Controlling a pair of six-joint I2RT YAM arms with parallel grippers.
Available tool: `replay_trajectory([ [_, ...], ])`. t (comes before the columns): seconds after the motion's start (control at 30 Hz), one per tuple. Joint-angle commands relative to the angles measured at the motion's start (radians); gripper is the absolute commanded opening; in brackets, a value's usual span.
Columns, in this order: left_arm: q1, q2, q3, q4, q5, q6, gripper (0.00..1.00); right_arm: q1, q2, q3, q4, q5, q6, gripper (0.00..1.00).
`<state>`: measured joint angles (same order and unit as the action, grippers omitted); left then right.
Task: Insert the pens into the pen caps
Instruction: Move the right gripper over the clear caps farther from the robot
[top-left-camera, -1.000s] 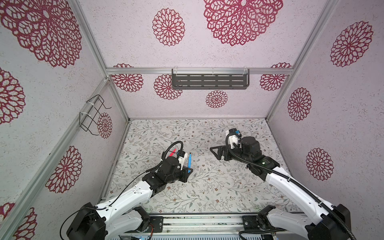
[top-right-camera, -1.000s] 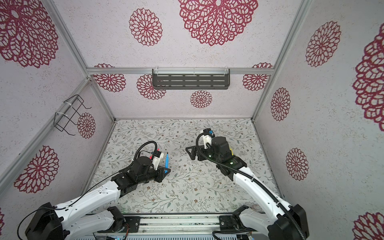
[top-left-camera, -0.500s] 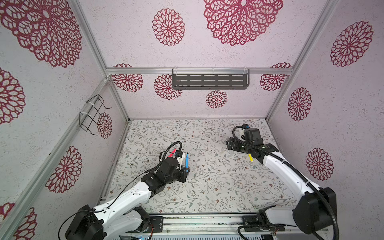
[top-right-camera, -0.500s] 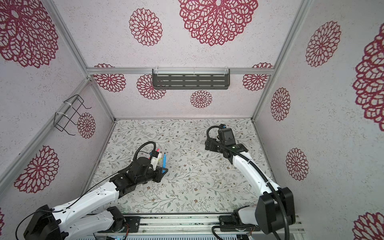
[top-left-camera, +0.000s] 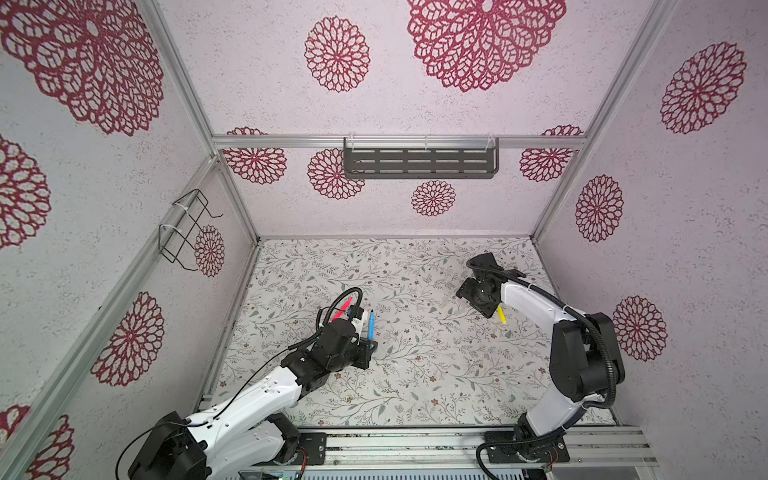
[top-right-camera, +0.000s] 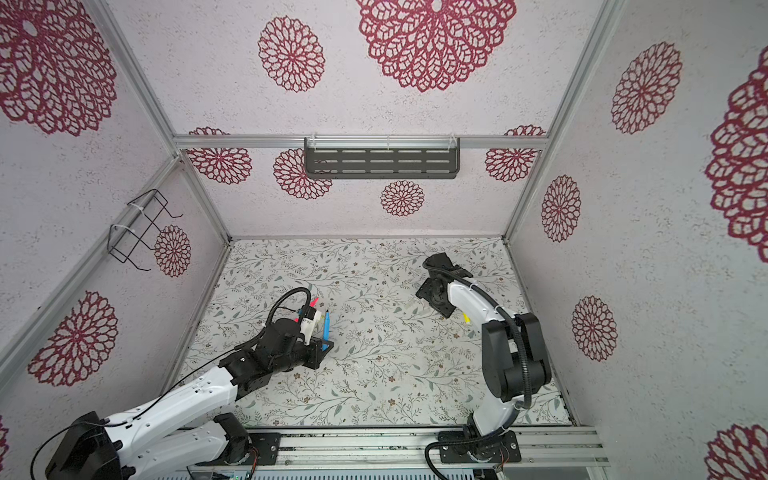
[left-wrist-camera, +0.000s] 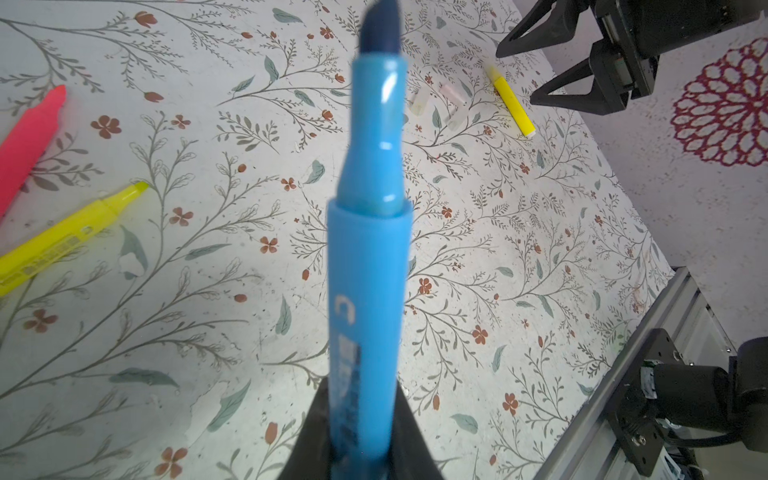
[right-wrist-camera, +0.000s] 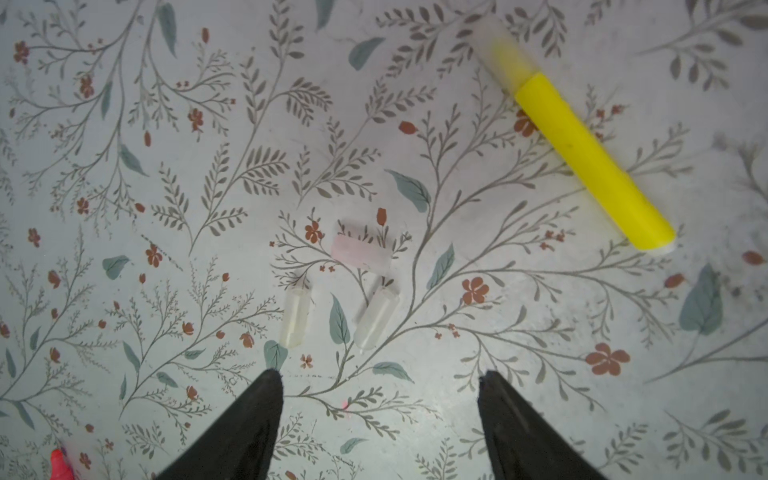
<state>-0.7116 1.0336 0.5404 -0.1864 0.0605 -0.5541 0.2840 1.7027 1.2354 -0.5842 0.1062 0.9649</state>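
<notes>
My left gripper (left-wrist-camera: 361, 415) is shut on the blue pen (left-wrist-camera: 370, 270), which stands tip-up above the mat's left-middle in both top views (top-left-camera: 370, 326) (top-right-camera: 327, 324). Beside it on the mat lie the red-pink pen (left-wrist-camera: 25, 137) and an uncapped yellow pen (left-wrist-camera: 62, 241). My right gripper (right-wrist-camera: 380, 378) hangs open and empty just short of three loose pen caps: a pinkish cap (right-wrist-camera: 360, 254) and two clear caps (right-wrist-camera: 296, 316) (right-wrist-camera: 376, 318). A second yellow pen (right-wrist-camera: 590, 166) lies to their side with a translucent cap on its tip. That arm's wrist (top-left-camera: 478, 293) hides the caps in both top views.
Patterned walls close in the floral mat (top-left-camera: 415, 374) on three sides. A grey slotted shelf (top-left-camera: 419, 163) hangs on the back wall and a wire basket (top-left-camera: 185, 230) on the left wall. An aluminium rail (top-left-camera: 415, 440) carrying both arm bases runs along the front edge.
The right arm has turned and come down lower, over the caps, and its jaws have narrowed a little. The left arm has barely shifted with the blue pen.
</notes>
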Motion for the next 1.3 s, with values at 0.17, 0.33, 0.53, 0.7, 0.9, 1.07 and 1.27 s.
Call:
replay_trajectory([
  [0.17, 0.006, -0.032, -0.011, 0.018, -0.035, -0.001, 0.0, 0.004, 0.114, 0.193, -0.231, 0.042, 0.236, 0.67],
  [0.33, 0.006, -0.033, -0.007, 0.016, -0.031, -0.004, 0.0, 0.004, 0.151, 0.188, -0.203, -0.016, 0.253, 0.61],
  [0.53, 0.006, -0.05, -0.017, 0.015, -0.043, -0.003, 0.0, 0.004, 0.167, 0.164, -0.155, -0.043, 0.268, 0.55],
  [0.7, 0.007, -0.05, -0.017, 0.018, -0.045, -0.003, 0.0, 0.006, 0.211, 0.167, -0.149, -0.071, 0.262, 0.52],
  [0.9, 0.007, -0.058, -0.012, 0.017, -0.05, 0.001, 0.0, 0.006, 0.242, 0.153, -0.141, -0.088, 0.279, 0.46],
  [1.07, 0.007, -0.066, -0.008, 0.01, -0.057, 0.005, 0.0, 0.008, 0.278, 0.182, -0.146, -0.102, 0.277, 0.41],
  [1.27, 0.008, -0.078, -0.012, 0.004, -0.064, 0.01, 0.0, 0.009, 0.312, 0.208, -0.162, -0.087, 0.266, 0.39],
])
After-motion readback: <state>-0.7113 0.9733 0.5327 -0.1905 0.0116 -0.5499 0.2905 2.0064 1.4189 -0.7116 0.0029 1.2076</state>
